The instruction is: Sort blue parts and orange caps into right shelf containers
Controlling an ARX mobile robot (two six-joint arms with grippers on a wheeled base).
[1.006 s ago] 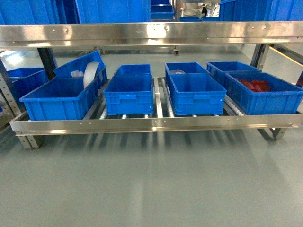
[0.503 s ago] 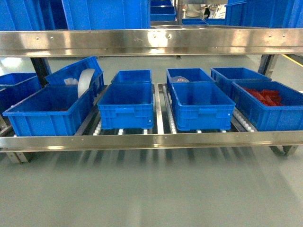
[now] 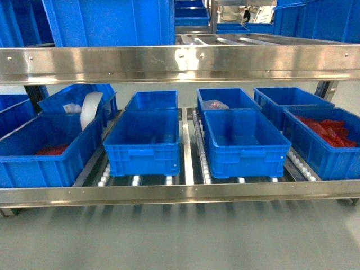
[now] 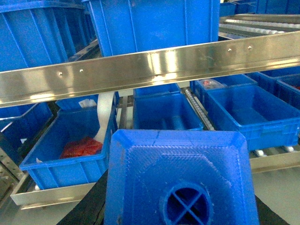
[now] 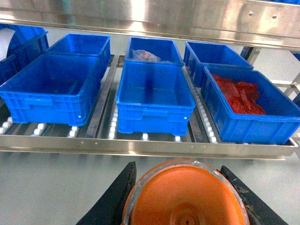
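In the left wrist view a bright blue part with a round cross-ribbed hole fills the bottom of the picture. My left gripper is shut on it, with black fingers at either side. My right gripper is shut on an orange cap, and its fingers press the cap's rim. Both hang in front of the steel shelf. Blue shelf containers stand on the rollers: an empty one right of centre and one at far right holding red pieces. Neither gripper shows in the head view.
An upper steel rail crosses above the crates, with more blue crates on top. The left crate holds red pieces, and a white roll leans behind it. A bagged item lies in a rear crate. Grey floor lies in front.
The head view has closed in on the shelf. The crates look larger and lower, and the front rail has dropped towards the bottom of the picture.
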